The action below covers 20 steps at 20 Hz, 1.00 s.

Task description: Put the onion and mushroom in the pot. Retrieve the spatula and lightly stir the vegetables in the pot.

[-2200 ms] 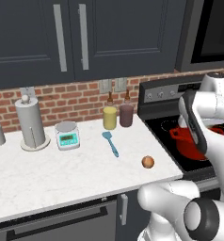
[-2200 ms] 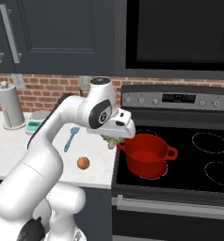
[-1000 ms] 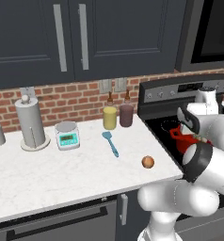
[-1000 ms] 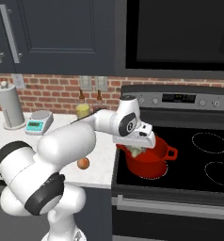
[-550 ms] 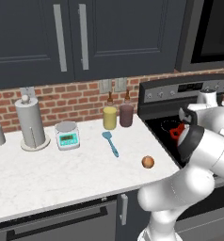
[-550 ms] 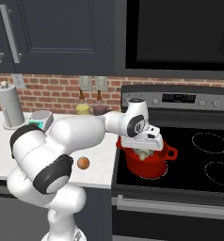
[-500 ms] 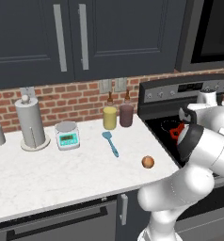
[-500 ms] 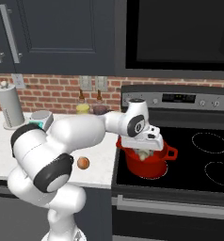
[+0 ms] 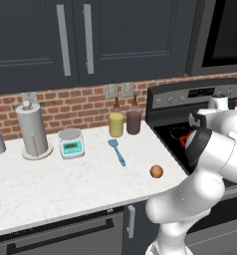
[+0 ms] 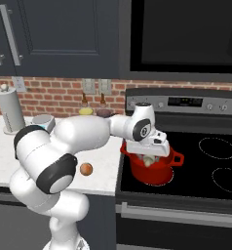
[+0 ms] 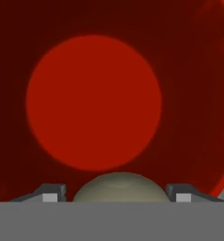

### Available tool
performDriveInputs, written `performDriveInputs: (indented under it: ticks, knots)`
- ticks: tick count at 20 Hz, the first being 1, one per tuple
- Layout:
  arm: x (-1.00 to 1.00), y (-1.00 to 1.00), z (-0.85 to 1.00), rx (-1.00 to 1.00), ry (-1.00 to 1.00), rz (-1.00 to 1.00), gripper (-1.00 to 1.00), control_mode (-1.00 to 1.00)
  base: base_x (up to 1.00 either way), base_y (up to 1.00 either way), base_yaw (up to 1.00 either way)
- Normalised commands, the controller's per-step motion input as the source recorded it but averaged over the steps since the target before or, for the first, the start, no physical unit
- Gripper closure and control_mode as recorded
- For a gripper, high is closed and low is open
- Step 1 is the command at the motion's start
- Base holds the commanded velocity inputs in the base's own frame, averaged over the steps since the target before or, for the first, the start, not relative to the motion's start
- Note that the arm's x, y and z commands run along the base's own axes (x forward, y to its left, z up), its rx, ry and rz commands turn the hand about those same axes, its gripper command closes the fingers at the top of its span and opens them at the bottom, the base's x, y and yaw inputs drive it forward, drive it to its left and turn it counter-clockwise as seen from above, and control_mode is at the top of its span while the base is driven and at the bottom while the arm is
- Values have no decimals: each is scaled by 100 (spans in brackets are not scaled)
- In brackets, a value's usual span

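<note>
The red pot [image 10: 153, 175] stands on the stove's front left burner, and its inside [image 11: 95, 103] lies below the hand. My gripper [image 10: 147, 154] hangs in the pot's mouth, open, with the pale mushroom [image 11: 121, 187] between its fingertips and a thin gap on each side. From the right base view the mushroom [image 10: 147, 160] shows just under the hand, inside the rim. The orange-brown onion [image 9: 156, 171] lies on the white counter near the stove edge. Further back on the counter lies the light-blue spatula [image 9: 117, 151]. A sliver of the pot [image 9: 185, 140] shows behind my arm.
A paper towel holder [image 9: 32, 132], a small scale [image 9: 71, 143] and two bottles [image 9: 116, 123] [image 9: 134, 121] stand along the brick wall. The black stove top [image 10: 210, 166] stretches right of the pot. Dark cabinets hang overhead.
My arm has swung from the counter side to over the pot and lowered the mushroom into its mouth. In the last moment the jaws have widened around the mushroom.
</note>
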Motion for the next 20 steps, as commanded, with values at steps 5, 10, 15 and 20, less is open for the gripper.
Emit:
performDriveInputs:
  ticks: [5, 10, 15, 20]
  knots:
    - [0, 0, 1, 6, 0, 0, -100, -100, 0, 0, 0]
    - [0, 0, 33, 11, -3, 1, -100, -100, 0, 0, 0]
    - [0, -1, 48, 10, -4, 4, -100, -100, 0, 0, 0]
    - [-4, 0, 40, 0, -4, 6, -100, -100, 0, 0, 0]
